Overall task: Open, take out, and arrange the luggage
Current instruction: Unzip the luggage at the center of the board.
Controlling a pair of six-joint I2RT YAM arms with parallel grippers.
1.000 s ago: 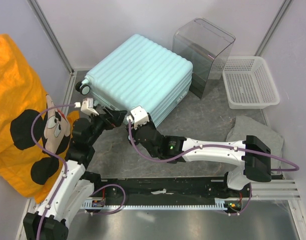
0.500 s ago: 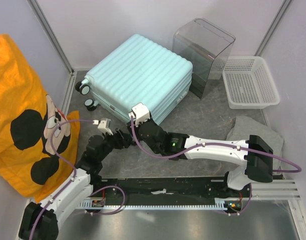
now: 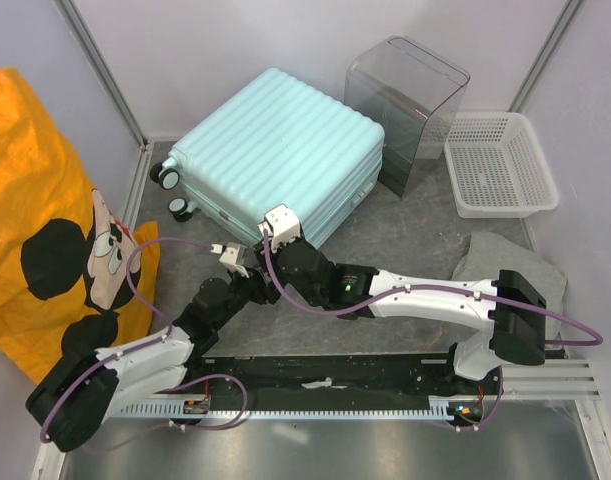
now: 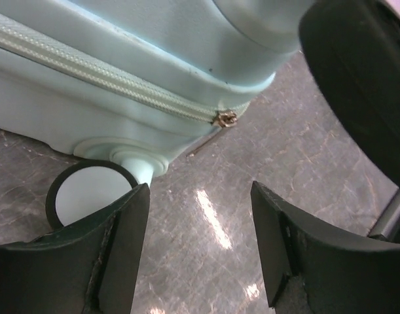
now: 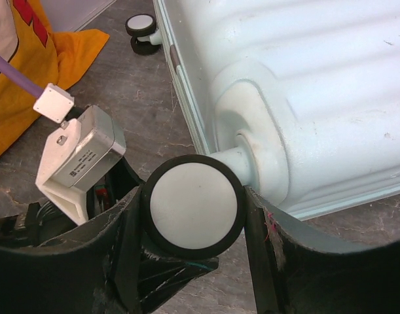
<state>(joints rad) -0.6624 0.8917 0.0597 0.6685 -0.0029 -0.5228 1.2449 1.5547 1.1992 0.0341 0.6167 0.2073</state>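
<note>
Luggage point(image 3: 275, 150) lies flat and closed on the grey table point(image 3: 385, 235), set at a slant, zip shut. Its back corner reaches toward the rear wall. Two wheels point(image 3: 173, 192) on its left end point toward the left wall, just apart from the orange printed cloth point(image 3: 45, 200). The clear plastic box point(image 3: 405, 100) stands just beside the case's right corner, and the white mesh basket point(image 3: 500, 165) sits further right against the side wall. A grey cloth point(image 3: 510, 265) lies near the basket.

Open floor runs along the case's near long side and between that side and the arm bases. Both arms crowd the near corner.

The right gripper point(image 5: 192, 219) straddles the corner wheel point(image 5: 194, 196), fingers pressed against both sides of it. The left gripper point(image 4: 198, 216) is low beside it, fingers spread with only bare table between them, facing the zipper point(image 4: 108, 82) and its small pull point(image 4: 224, 118).

From above, both sets of fingertips are hidden under the wrists. In the left wrist view a second wheel point(image 4: 88, 196) is partly cut off by a finger, and the blurred black mass point(image 4: 360, 85) at upper right cannot be identified.
</note>
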